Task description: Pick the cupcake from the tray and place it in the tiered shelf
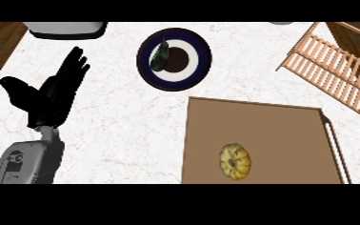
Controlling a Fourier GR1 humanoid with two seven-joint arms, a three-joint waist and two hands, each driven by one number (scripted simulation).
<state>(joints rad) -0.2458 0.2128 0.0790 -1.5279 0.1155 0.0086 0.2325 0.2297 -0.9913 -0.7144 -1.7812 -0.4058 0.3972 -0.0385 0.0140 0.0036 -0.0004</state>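
A yellow-orange ribbed cupcake (235, 161) sits on the brown tray (267, 124) at the lower right of the counter. The wooden slatted tiered shelf (322, 63) stands at the upper right, with nothing seen on it. My left hand (53, 91) rests open at the left edge, fingers straight and pointing up, far from the tray. My right hand does not show.
A dark blue and white plate (197, 57) lies at the upper middle with a dark eggplant (161, 56) on it. A grey appliance (67, 28) sits at the top left. Wooden edges frame the marble counter at the upper corners.
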